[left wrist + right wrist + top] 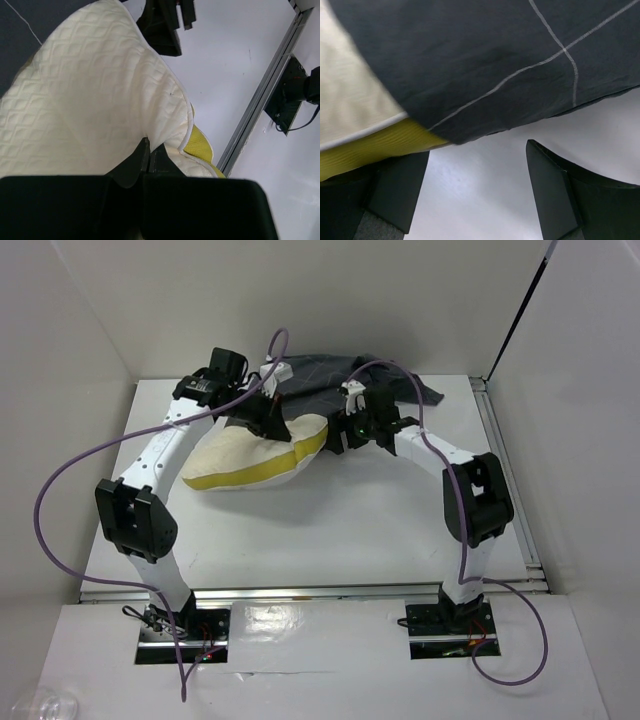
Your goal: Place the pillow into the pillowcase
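The cream-white pillow [250, 462] with its yellow edge band lies at the table's middle left, its far end against the dark grey grid-lined pillowcase [330, 375]. My left gripper [272, 426] is shut on a fold of the pillow's quilted top [90, 100], its jaws [148, 150] pressed together on the cloth. My right gripper [342, 435] is open and empty at the pillow's right end. In the right wrist view its jaws [475, 167] stand wide apart over bare table, just under the pillowcase's edge [495, 60], which overlaps the pillow's yellow band [375, 147].
An aluminium rail [505, 460] runs along the table's right edge and another, along the front edge, shows in the left wrist view [260, 95]. White walls close in the back and sides. Purple cables [60, 480] loop off both arms.
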`<state>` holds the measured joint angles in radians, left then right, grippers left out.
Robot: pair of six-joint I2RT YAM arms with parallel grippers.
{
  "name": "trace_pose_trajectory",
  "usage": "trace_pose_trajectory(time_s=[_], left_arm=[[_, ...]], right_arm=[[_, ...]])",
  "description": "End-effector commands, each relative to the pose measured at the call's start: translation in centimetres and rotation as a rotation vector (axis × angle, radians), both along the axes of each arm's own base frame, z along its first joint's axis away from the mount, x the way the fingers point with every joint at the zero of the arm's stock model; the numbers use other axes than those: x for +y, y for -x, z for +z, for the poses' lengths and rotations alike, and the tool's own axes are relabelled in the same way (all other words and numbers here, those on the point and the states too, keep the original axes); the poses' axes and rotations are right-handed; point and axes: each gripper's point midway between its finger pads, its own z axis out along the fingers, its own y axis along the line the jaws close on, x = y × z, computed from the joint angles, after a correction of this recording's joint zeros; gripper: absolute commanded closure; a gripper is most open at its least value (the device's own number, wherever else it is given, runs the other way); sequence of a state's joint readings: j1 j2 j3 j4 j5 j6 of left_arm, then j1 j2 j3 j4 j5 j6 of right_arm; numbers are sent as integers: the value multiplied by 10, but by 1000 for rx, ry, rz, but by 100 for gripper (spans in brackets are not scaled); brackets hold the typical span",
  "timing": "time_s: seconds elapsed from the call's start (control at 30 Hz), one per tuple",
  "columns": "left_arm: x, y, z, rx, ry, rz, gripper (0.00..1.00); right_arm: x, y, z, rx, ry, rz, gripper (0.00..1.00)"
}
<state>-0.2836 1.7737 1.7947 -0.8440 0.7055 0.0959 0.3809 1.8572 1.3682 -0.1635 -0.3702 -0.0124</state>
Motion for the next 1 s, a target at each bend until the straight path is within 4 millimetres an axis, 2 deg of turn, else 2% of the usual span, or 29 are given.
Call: trace_pose_trajectory(time_s=[0.0, 0.17, 0.27, 0.3, 0.33, 0.37, 0.43, 0.47, 0.53, 0.63, 0.67, 0.73, 0.8, 0.83, 0.9, 0.93, 0.97], left_arm=[[-11, 6, 38, -32, 100, -44, 100], [-11, 10, 39, -18, 103, -50, 100], [-11, 11, 36, -2, 103, -44, 100], [-11, 11, 36, -2, 103, -44, 100], [-11, 13, 36, 0, 103, -44, 100], [-11, 13, 36, 0, 103, -44, 100], [-10, 14, 33, 8, 100, -44, 100], [-10, 13, 32, 6, 94, -38, 100], [-9, 13, 28, 13, 85, -31, 100], [-5, 5, 20, -7, 58, 6, 100], [-4, -1, 18, -20, 53, 27, 100], [-2, -6, 14, -26, 41, 53, 100], [-4, -12, 9, -38, 31, 76, 100], [-5, -13, 15, -57, 42, 81, 100], [-5, -18, 7, -60, 21, 113, 100], [-9, -21, 14, -93, 34, 117, 100], [-8, -24, 11, -87, 33, 134, 100]], right_arm=[[11, -40, 28, -169, -19, -68, 15], [6, -60, 31, -254, -8, -130, 20], [10, -65, 35, -285, -37, -129, 39], [11, -66, 37, -289, -49, -134, 54], [12, -68, 41, -305, -58, -135, 62], [15, -67, 36, -292, -62, -116, 69], [18, -68, 43, -297, -82, -110, 81], [24, -68, 52, -308, -104, -82, 92], [29, -64, 55, -281, -119, -60, 98], [43, -43, 81, -239, -183, 46, 100], [46, -34, 98, -231, -199, 81, 100], [62, -10, 118, -215, -230, 185, 100], [69, 18, 146, -197, -262, 277, 100], [70, 27, 155, -184, -274, 305, 100], [65, 52, 172, -145, -272, 355, 100], [65, 66, 174, -119, -284, 400, 100], [63, 75, 175, -115, -275, 432, 100]])
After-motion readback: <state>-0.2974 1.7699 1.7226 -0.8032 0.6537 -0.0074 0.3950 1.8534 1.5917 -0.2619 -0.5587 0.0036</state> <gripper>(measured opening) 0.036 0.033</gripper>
